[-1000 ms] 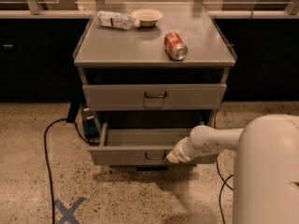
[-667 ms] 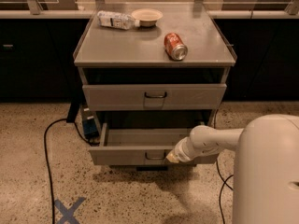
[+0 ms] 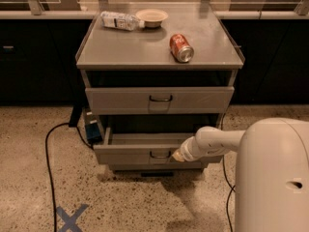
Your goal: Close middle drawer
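Robot body (image 3: 275, 178): white, near right. Blue X (image 3: 71, 217): taped on the floor, near left. Gripper (image 3: 177, 155): at the arm's (image 3: 217, 141) tip, against the middle drawer's (image 3: 130, 154) front, just right of its handle (image 3: 160, 154); whether open or closed, cannot tell; nothing seen held. Middle drawer: pulled out, below the taller drawer (image 3: 125, 100). Cabinet top (image 3: 130, 45): red can (image 3: 181, 48) on its side; behind it, a lying bottle (image 3: 119, 21) beside a bowl (image 3: 151, 18)

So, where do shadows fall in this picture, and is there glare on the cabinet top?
Camera view: light falls from above; the hand, at the front of the open middle drawer, and its arm throw a dark shadow on the floor; the cabinet top shows a soft sheen, no glare.
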`<state>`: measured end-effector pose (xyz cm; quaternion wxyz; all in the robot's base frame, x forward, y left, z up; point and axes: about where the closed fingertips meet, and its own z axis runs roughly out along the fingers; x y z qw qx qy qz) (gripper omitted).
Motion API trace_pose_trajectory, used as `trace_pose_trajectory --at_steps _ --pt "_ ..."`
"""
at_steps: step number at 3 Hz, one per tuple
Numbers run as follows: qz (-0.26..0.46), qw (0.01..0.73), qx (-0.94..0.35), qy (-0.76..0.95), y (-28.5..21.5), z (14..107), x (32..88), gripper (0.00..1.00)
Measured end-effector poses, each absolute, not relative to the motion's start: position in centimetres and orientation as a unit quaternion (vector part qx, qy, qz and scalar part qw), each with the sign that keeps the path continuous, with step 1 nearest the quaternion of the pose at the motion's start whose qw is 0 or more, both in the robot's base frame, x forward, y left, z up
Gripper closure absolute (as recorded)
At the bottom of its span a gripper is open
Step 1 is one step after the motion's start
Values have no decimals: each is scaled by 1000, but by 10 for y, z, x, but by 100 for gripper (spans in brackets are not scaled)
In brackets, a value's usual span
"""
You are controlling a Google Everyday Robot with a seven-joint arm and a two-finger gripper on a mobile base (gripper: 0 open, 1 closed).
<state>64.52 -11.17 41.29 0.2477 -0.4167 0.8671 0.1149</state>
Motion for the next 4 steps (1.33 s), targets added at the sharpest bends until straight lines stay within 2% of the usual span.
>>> trace_pose_trajectory --at_steps 1,3,4 --pt "109 276 -404 865 -116 423 677 100" --pt "113 267 -406 866 -106 405 678 100" --pt "110 281 -398 866 -104 401 696 100"
